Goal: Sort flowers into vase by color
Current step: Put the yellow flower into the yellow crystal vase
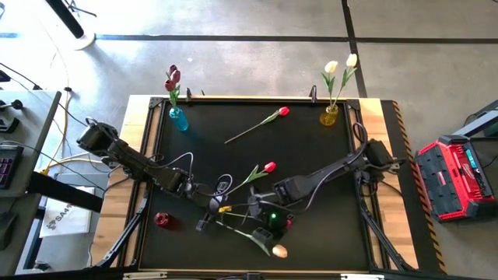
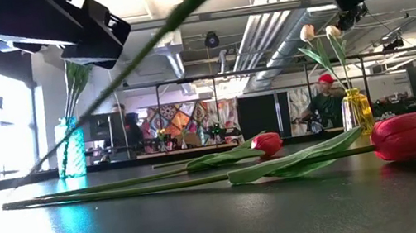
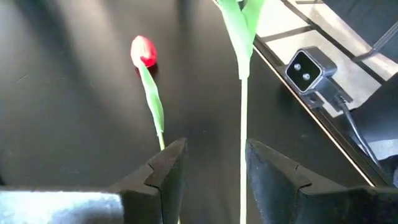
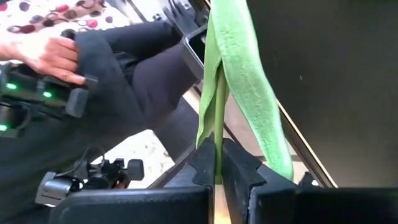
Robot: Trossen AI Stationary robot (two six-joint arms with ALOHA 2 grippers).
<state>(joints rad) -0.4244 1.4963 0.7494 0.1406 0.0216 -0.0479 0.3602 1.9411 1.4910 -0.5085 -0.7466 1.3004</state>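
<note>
Black matting covers the table (image 1: 311, 155), framed in pale wood; the right gripper (image 4: 217, 163) sits near the front edge, right of centre, its fingers (image 4: 202, 165) pressed together on the green stem of a cream-white tulip (image 1: 278, 250), whose head lies close to the near rim; the left gripper (image 3: 208, 165) is just to its left, near the table's middle front, its fingers (image 3: 169, 168) spread apart with a thin green stem running between them, touching neither as far as can be seen; a red tulip (image 1: 269, 166) lies flat on the mat just beyond both grippers, and a second red tulip (image 1: 283, 111) lies farther back, towards the far edge; a blue vase (image 1: 178, 118) at the far left corner holds dark pink tulips (image 1: 172, 78); a yellow vase (image 1: 329, 116) at the far right corner holds two cream-white tulips (image 1: 340, 65); a small red vase (image 1: 162, 220) stands near the front left; in the right wrist view a person's hand (image 4: 46, 53) shows beyond the table edge.
</note>
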